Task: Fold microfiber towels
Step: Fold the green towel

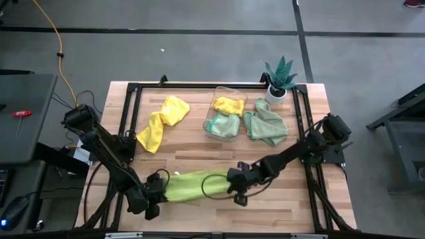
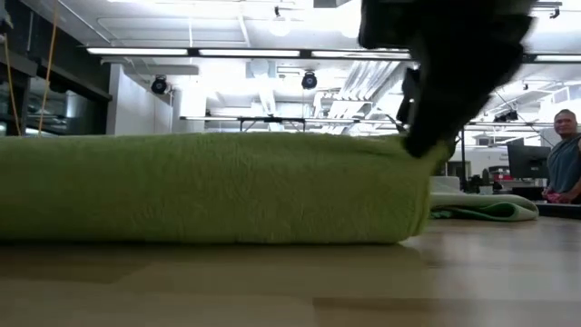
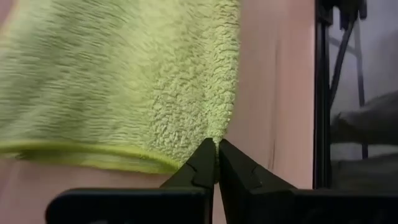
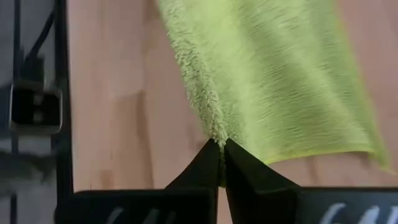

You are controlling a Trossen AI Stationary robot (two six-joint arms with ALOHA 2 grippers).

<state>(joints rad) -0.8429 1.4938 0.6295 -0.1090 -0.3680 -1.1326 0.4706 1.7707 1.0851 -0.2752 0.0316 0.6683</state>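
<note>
A lime green microfiber towel [image 1: 196, 186] lies as a long band near the table's front edge, between my two grippers. My left gripper [image 1: 165, 187] is shut on its left end, my right gripper [image 1: 228, 182] on its right end. The low view shows the band [image 2: 209, 186] resting on the wood, with my right gripper [image 2: 427, 145] at its upper right corner. A yellow towel [image 1: 163, 123] lies crumpled at the far left. A mint green towel [image 1: 265, 126] lies beside the clear bin [image 1: 214, 99]. My left gripper pinches a corner of the towel's left end [image 3: 214, 134] between its two fingers, only at their tips. The fingers slant down onto it. The towel spreads away from the fingers onto the table. My right gripper pinches a corner of the towel's right end [image 4: 217, 134] between its fingertips, slanting down from the right. That corner [image 2: 413, 145] is drawn up a little while the band stays on the table.
The clear bin holds a yellow towel [image 1: 229, 104] and a mint green towel [image 1: 222, 124]. A potted plant [image 1: 279, 79] stands at the far right corner. Black frame rails [image 1: 126, 113] run along the table's sides. A person [image 2: 565, 159] sits in the room beyond.
</note>
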